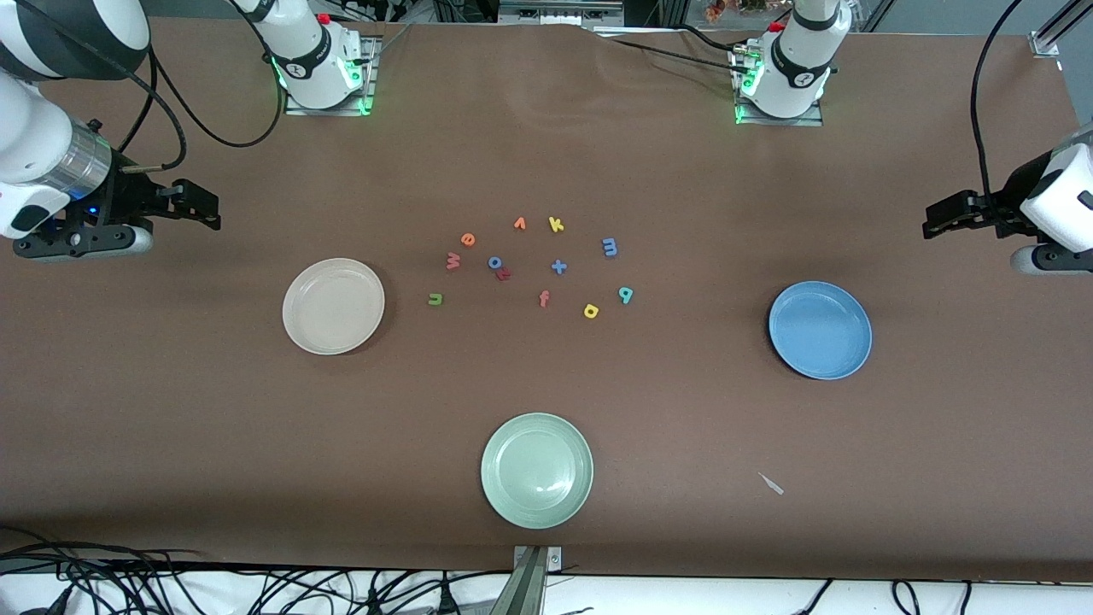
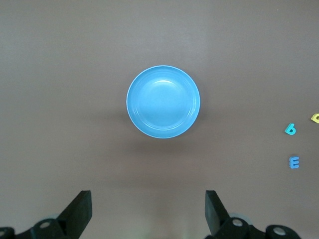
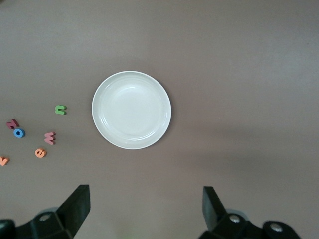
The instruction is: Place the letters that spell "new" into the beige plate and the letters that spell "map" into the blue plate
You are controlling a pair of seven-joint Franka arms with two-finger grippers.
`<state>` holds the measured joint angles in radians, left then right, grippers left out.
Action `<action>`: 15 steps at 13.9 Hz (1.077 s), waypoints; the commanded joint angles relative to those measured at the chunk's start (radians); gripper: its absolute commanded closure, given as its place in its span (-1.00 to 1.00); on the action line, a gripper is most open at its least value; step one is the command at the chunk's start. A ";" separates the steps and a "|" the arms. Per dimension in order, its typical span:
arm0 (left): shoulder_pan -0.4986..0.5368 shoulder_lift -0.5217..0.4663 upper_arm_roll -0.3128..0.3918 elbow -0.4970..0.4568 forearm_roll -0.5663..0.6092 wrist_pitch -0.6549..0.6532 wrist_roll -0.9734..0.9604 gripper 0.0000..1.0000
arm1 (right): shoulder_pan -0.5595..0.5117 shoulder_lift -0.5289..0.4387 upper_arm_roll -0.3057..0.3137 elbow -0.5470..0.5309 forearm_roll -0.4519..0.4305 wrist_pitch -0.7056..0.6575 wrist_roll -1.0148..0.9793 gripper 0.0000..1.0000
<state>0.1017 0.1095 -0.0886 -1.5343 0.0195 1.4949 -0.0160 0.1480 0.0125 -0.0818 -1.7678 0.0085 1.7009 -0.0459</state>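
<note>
The beige plate (image 1: 333, 306) (image 3: 131, 109) lies empty toward the right arm's end, and the blue plate (image 1: 820, 330) (image 2: 163, 102) lies empty toward the left arm's end. Between them the letters are scattered: green n (image 1: 435, 299) (image 3: 60, 109), orange e (image 1: 468, 239) (image 3: 40, 153), pinkish w (image 1: 452, 260) (image 3: 50, 138), blue m (image 1: 610, 247) (image 2: 294, 162), yellow a (image 1: 591, 311), teal p (image 1: 625, 295) (image 2: 290, 129). My right gripper (image 1: 201, 209) (image 3: 146, 206) hangs open over bare table by the beige plate. My left gripper (image 1: 939, 220) (image 2: 148, 209) hangs open over bare table by the blue plate. Both hold nothing.
A pale green plate (image 1: 536, 470) lies nearest the front camera. Among the letters are also an orange v (image 1: 519, 224), a yellow k (image 1: 556, 225), a blue o (image 1: 495, 262), a blue plus (image 1: 558, 266) and a red-orange f (image 1: 544, 298). A small white scrap (image 1: 771, 483) lies near the front edge.
</note>
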 commanded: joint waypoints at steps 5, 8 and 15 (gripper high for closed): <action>0.001 0.010 0.001 0.023 -0.029 -0.002 0.018 -1.00 | -0.002 -0.055 0.002 -0.039 0.015 0.049 0.003 -1.00; 0.001 0.009 0.001 0.025 -0.029 -0.002 0.018 -1.00 | -0.002 -0.075 0.002 -0.074 0.015 0.085 0.004 -1.00; 0.001 0.010 0.001 0.026 -0.024 -0.001 0.016 -1.00 | -0.002 -0.082 0.002 -0.088 0.015 0.094 0.004 -1.00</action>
<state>0.1017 0.1097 -0.0886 -1.5340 0.0195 1.4960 -0.0160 0.1480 -0.0373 -0.0818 -1.8231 0.0085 1.7794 -0.0442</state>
